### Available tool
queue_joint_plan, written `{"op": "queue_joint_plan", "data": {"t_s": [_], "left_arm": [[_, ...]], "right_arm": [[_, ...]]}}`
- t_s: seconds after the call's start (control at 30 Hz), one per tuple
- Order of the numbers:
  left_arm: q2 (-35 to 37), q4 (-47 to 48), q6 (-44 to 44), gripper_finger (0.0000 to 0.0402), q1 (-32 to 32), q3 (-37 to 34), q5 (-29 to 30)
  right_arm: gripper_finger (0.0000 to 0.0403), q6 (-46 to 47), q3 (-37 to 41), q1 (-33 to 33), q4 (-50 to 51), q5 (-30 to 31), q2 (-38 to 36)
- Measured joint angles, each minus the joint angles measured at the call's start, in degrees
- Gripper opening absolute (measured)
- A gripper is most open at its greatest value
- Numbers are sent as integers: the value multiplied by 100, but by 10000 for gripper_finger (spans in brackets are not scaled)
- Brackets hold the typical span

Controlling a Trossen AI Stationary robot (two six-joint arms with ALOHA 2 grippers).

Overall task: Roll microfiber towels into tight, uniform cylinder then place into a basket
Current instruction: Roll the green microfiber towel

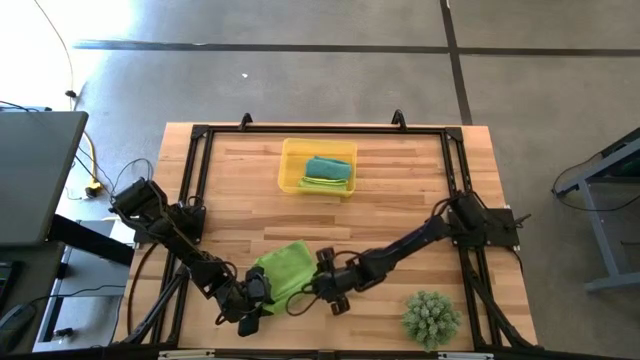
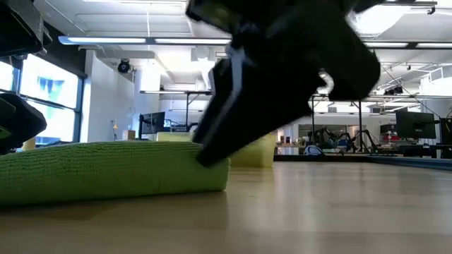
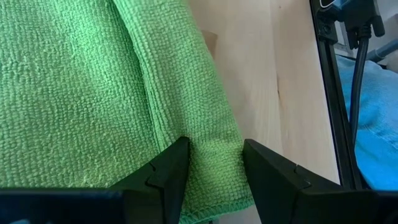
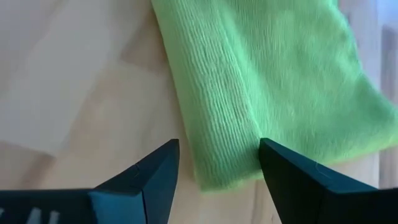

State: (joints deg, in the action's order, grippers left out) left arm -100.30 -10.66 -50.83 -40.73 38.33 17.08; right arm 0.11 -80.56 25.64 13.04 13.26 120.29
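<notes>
The left gripper (image 1: 250,318) pinches the rolled edge of the lime-green towel (image 1: 284,266), which lies near the front table edge; its roll runs toward the spread right gripper (image 1: 322,283), straddling the opposite end.

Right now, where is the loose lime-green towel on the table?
In the high view the lime-green towel lies near the table's front edge, left of centre, between the left claw and the right claw. The spiky plant sits to its right.
</notes>
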Motion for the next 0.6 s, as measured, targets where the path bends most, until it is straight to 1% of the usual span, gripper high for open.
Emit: {"op": "queue_joint_plan", "data": {"t_s": [0.17, 0.33, 0.43, 0.53, 0.6], "left_arm": [[0, -2, 0, 147, 0, 0, 0], [0, 2, 0, 147, 0, 0, 0], [0, 2, 0, 147, 0, 0, 0], [0, -1, 0, 147, 0, 0, 1], [0, -5, -9, 147, 0, 0, 0]], "right_arm": [[216, -6, 290, -54, -395, -199, 0], [216, -1, 455, -54, -644, -199, -2], [212, 3, 473, -54, -626, -203, -2], [190, 17, 466, -54, -678, -206, 41], [164, 180, 466, -56, -726, -236, 110]]}}
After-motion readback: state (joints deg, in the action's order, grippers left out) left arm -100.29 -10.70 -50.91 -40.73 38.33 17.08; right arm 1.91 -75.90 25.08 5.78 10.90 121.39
